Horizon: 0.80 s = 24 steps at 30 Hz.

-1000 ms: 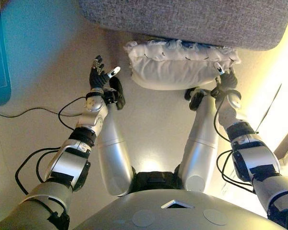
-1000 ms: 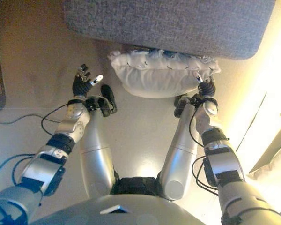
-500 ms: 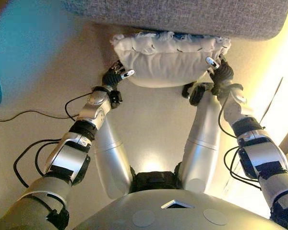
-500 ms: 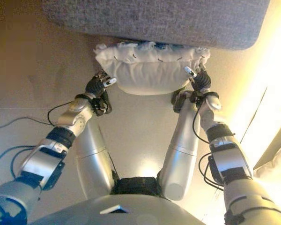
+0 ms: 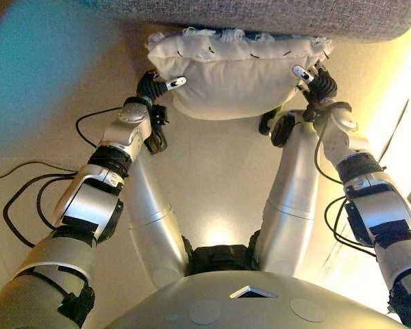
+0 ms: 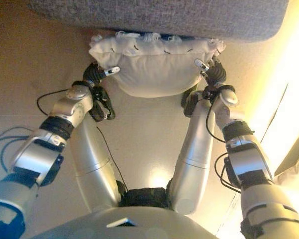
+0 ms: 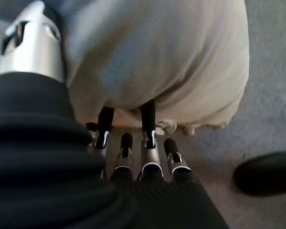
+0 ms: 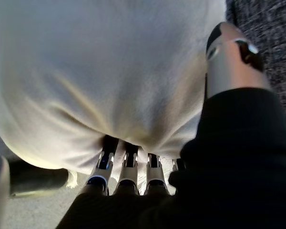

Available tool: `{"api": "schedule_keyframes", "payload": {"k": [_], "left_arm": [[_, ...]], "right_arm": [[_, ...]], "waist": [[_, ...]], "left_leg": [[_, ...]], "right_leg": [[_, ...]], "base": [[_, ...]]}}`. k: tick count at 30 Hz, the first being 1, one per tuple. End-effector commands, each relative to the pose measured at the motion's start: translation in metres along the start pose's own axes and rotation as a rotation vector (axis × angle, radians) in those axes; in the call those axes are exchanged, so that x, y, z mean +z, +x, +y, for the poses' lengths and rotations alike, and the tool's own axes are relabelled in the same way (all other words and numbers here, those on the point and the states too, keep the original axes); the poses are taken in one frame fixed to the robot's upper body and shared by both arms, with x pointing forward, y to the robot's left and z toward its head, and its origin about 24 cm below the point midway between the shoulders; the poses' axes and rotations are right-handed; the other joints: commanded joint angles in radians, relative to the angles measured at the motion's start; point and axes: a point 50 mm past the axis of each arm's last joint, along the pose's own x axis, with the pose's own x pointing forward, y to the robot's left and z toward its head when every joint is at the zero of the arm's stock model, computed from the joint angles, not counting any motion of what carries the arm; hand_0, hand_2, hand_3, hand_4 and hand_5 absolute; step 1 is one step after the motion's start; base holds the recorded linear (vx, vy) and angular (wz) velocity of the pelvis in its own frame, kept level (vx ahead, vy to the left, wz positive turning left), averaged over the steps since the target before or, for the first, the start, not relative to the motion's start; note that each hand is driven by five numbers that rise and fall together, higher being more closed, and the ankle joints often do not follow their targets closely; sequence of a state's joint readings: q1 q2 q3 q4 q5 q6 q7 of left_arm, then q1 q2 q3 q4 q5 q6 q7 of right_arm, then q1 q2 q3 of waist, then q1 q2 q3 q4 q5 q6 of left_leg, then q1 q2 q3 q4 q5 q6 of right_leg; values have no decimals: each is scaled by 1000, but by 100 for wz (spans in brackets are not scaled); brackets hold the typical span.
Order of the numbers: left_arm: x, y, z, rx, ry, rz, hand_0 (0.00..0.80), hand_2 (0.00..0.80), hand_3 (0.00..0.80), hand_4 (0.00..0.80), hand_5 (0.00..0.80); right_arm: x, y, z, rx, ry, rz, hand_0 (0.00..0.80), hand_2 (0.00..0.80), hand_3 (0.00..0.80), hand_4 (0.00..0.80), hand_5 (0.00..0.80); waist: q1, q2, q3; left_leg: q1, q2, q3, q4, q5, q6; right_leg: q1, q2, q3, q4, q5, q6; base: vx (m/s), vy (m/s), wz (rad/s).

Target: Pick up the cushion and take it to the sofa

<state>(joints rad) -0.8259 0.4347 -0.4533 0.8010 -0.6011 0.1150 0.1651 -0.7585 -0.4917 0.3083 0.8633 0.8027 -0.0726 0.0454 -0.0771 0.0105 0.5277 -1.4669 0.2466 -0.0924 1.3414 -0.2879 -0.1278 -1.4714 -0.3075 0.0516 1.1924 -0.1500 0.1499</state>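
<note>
A white cushion (image 5: pixel 229 72) with a frilled edge rests in front of me, between my two open hands just below the grey sofa (image 5: pixel 260 14). My left hand (image 5: pixel 151 88) is open around its left end, with the thumb on top and the fingers under it, as the left wrist view (image 7: pixel 148 124) shows. My right hand (image 5: pixel 322 86) is open around its right end the same way, with its fingers (image 8: pixel 126 164) tucked under the cloth. The fingertips are hidden in the fabric. The cushion's far edge touches or sits very near the sofa's front.
The sofa's grey fabric front spans the top of the view and also shows in the right wrist view (image 8: pixel 271 28). Beige floor (image 5: pixel 219 185) lies below the cushion. A pale strip and a light cloth (image 6: pixel 294 169) are at the right edge.
My left hand has moved from open air on the left onto the cushion's left end. Both hands are now around the cushion, which still sits close to the sofa.
</note>
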Motion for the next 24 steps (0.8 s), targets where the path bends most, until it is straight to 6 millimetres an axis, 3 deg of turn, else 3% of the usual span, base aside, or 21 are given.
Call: {"api": "schedule_keyframes", "payload": {"k": [1,7,17,24], "left_arm": [[21,4,-16,-40,3,-67,800,800,800,800,800],[31,3,-32,-60,6,-112,800,800,800,800,800],[15,-2,-39,-68,6,-105,800,800,800,800,800],[-2,-11,-43,-86,-39,-145,800,800,800,800,800]], "right_arm": [[-6,2,35,126,-71,28,800,800,800,800,800],[-2,5,48,138,-131,28,800,800,800,800,800],[-17,0,52,126,-207,68,800,800,800,800,800],[-27,-9,57,130,-209,4,800,800,800,800,800]], "waist": [[-8,5,-8],[-1,3,-8],[3,18,-8],[7,23,-8]], "left_leg": [[-26,7,4,-29,35,28],[-29,-2,-2,-29,48,26],[-19,-8,0,-30,72,23],[81,-6,5,-86,100,-3]], "right_leg": [[19,-3,61,-47,67,0],[17,-6,67,-54,90,4],[24,-1,100,-49,118,12],[119,-5,99,-100,169,9]], "base": [[9,-41,0],[5,-11,2],[10,58,0],[42,68,3]]}}
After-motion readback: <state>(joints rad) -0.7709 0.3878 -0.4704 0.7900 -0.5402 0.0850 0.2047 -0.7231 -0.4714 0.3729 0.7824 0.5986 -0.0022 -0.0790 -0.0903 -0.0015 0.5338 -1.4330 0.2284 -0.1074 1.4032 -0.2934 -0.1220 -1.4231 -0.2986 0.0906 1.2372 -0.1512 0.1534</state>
